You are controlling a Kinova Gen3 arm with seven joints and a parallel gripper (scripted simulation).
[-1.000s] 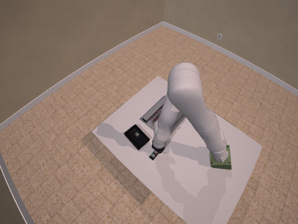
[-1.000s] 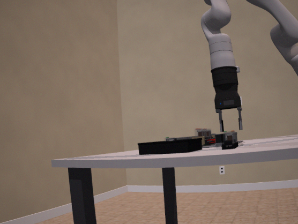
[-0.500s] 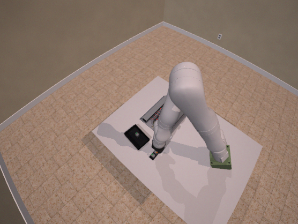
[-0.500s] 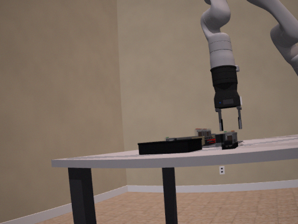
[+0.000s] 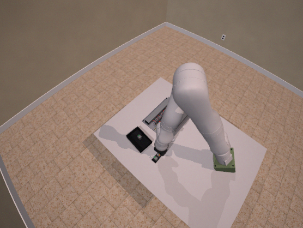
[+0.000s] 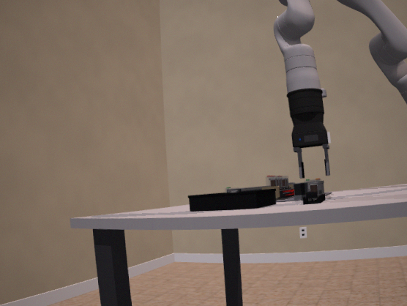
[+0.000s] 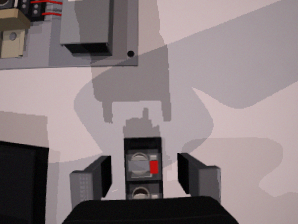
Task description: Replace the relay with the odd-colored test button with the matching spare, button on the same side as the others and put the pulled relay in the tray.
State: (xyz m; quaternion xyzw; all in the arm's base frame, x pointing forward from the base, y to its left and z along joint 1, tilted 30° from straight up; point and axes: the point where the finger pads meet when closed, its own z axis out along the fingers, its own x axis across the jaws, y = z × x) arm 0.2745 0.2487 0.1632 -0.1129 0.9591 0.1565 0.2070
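The tool (image 6: 313, 169) hangs with its fingers spread wide and nothing between them, directly above a relay (image 7: 144, 168) that stands in a small dark holder on the bench (image 6: 219, 216). In the wrist view this relay sits centred between the two fingers, its red button (image 7: 153, 167) toward the right finger. In the exterior view the fingertips are a little above the relay's top, not yet around it.

To the tool's left lies the black tray (image 6: 232, 199), and the top view shows a small relay with a greenish top (image 5: 139, 137) already lying in it. Ahead of the tool and to its left is the relay panel (image 7: 67, 12) with its grey block and red wires; the row of sockets is mostly out of frame or hidden under the arm.

Judging from this, the relay under the tool is the spare, and the risks lie in the pick and the plug-in. If the tool closes too high, it pinches only the top edge and the relay may tilt or slip during the carry. If the wrist turns the wrong way, the button ends up on the wrong side of the row. With only spring contacts holding it, a shallow or skewed push would leave it standing proud or tilted.
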